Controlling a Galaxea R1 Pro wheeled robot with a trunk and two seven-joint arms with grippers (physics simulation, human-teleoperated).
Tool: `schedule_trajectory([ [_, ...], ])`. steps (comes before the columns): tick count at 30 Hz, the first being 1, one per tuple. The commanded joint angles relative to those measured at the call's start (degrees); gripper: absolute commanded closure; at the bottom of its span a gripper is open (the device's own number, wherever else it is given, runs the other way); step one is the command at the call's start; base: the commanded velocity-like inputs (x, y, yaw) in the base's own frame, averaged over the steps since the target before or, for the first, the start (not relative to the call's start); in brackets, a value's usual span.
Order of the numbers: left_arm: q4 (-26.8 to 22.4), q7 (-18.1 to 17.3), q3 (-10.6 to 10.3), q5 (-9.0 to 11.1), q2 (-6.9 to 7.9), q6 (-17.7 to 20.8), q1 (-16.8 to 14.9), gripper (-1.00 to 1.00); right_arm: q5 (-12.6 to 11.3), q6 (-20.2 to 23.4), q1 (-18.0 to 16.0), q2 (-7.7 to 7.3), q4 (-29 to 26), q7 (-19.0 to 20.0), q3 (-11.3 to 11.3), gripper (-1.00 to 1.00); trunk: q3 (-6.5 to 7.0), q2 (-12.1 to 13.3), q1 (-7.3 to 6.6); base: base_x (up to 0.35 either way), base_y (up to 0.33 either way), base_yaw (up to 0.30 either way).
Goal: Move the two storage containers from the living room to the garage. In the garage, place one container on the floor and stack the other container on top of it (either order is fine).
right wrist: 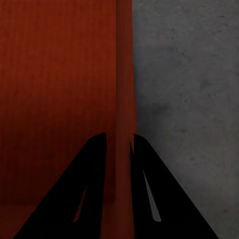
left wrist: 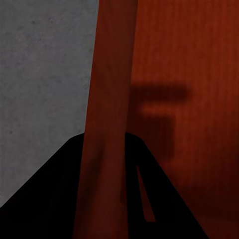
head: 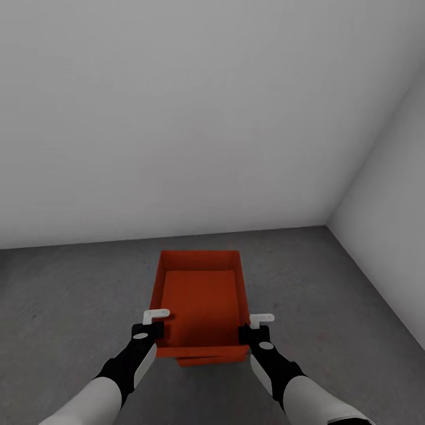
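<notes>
Plastic is what both claws are gripping: the left claw and right claw are each pinching a thin side wall of the upper storage container, which is sitting over the lower container on the garage floor. It is looking light and stiff, slick-walled; the rims seem the surest hold.
</notes>
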Motion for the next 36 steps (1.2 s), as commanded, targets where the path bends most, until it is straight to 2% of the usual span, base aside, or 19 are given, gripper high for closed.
schedule_trajectory([
  [1,-2.02,0.74,2.78,-0.29,1.14,0.43,-0.05,1.0,-0.23,-0.18,-0.02,0.0,0.21,-1.23,-0.14,1.0,-0.06,-0.05,0.01,0.0,0.0,0.0],
  [26,-2.08,0.74,2.77,-0.29,1.13,0.43,-0.05,1.0,-0.24,-0.22,-0.02,0.0,0.21,-1.26,-0.15,1.0,-0.06,-0.05,0.01,0.01,-0.001,0.0],
  [36,-2.09,0.74,2.79,-0.29,1.14,0.43,-0.05,1.0,-0.2,-0.22,-0.02,0.0,0.21,-1.26,-0.13,1.0,-0.06,-0.05,0.01,-0.12,-0.146,0.0],
])
